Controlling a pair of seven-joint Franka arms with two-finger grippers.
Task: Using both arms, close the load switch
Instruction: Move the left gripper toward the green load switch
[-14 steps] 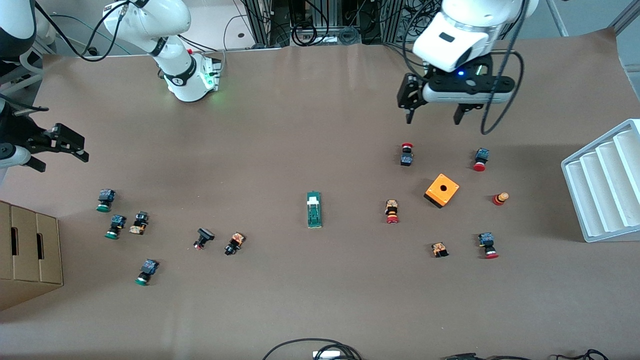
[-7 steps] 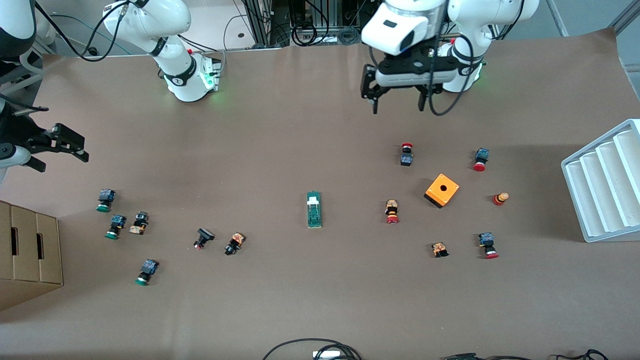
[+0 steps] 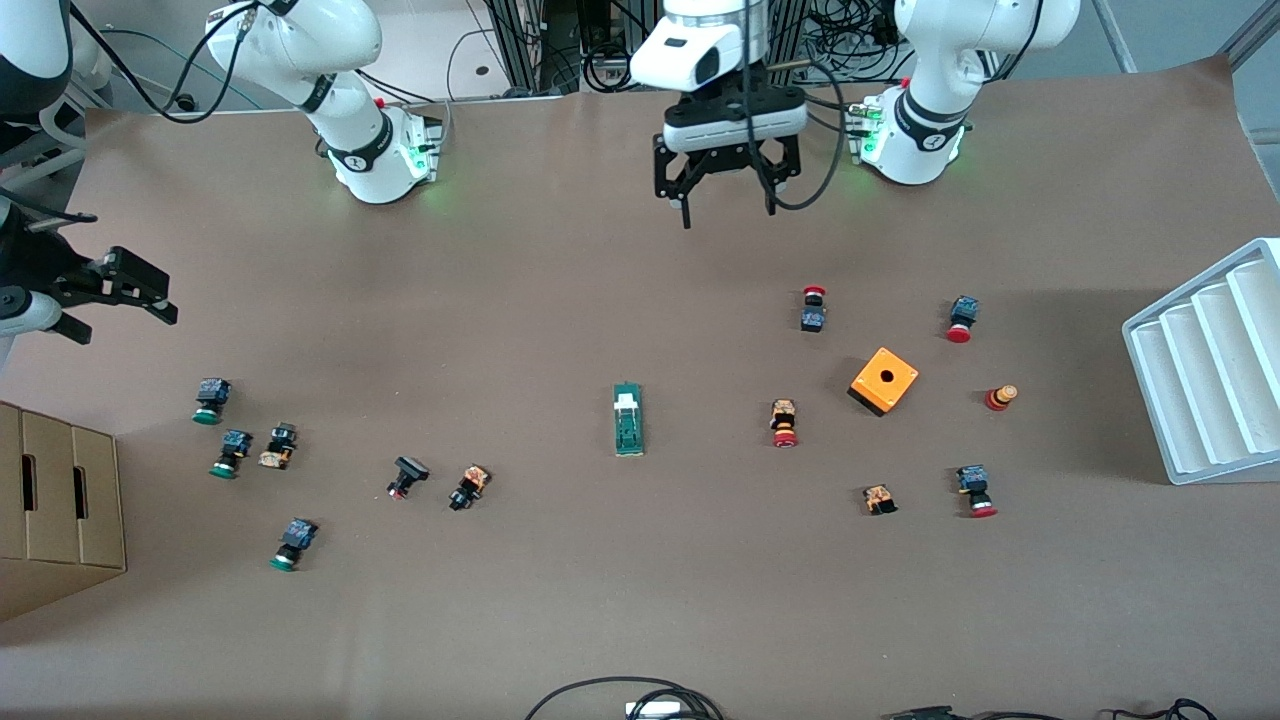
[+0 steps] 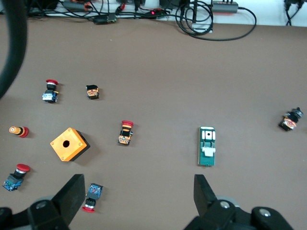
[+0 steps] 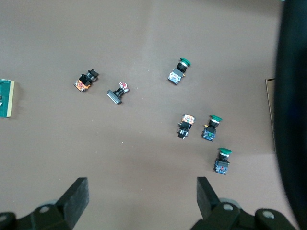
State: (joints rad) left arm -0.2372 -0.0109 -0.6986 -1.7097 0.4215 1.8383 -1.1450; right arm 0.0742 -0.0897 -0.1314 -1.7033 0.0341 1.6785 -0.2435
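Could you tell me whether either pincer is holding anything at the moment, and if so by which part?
Nothing is held: the left pincer and the right pincer are both open and empty.

Even overhead light is falling softly on the table (image 3: 560, 620), things casting faint shadows, edges staying sharp

This is a robotics lab. 2 white arms stand bolted on a brown paper-covered counter (image 3: 560, 290), with cable bundles (image 3: 610, 60) and metal racking along its edge.
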